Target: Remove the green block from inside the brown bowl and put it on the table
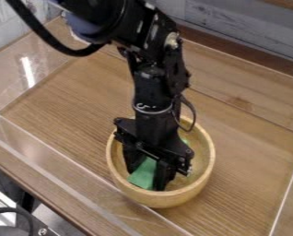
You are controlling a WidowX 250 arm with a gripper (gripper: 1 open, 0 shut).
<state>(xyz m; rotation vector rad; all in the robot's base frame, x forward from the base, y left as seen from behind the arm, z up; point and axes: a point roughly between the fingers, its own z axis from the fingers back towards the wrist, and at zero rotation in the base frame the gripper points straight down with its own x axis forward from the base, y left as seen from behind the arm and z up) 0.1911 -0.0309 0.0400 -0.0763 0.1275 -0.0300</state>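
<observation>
The brown bowl (208, 166) sits on the table (76, 101) near the front, just right of centre. Inside it, the green block (143, 175) leans against the bowl's left inner side, and only its lower part shows. My black gripper (154, 168) reaches straight down into the bowl with its fingers shut on the green block. The arm hides much of the bowl's inside and the block's upper end.
Clear acrylic walls (44, 152) border the tabletop at the front, the left and the right. The bowl stands close to the front wall. Bare wood lies to the left of the arm and behind it. Dark cables (26, 32) loop at the top left.
</observation>
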